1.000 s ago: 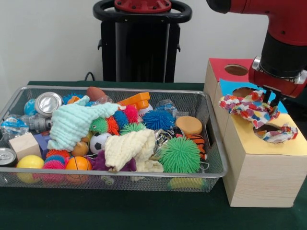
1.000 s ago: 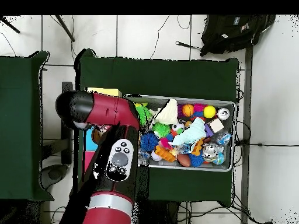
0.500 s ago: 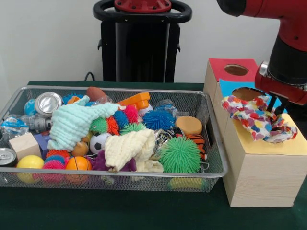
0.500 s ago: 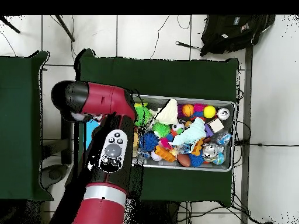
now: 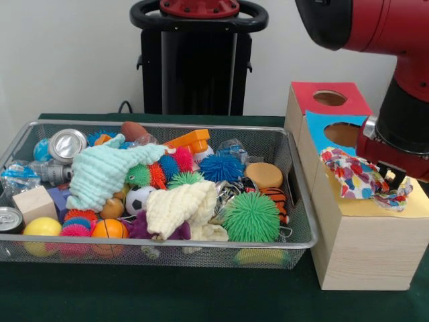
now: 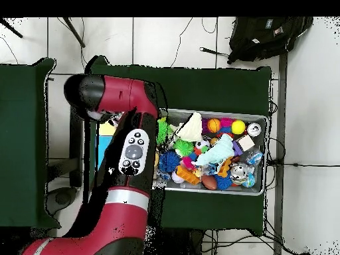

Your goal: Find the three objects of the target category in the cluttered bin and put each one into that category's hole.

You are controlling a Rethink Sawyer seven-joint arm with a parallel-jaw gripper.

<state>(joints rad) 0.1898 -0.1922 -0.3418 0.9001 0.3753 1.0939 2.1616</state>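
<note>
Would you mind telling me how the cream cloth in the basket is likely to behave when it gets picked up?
The cream cloth lies crumpled, so it will probably sag and drape. It looks light. Its folds rest on the spiky green ball and may snag or drag it.

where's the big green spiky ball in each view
Front view: the big green spiky rubber ball lies at the near right end of the wire mesh bin.
Overhead view: it sits at the bin's upper left corner, beside the red arm.
Shared landmark: the pale green knitted cloth.
</note>
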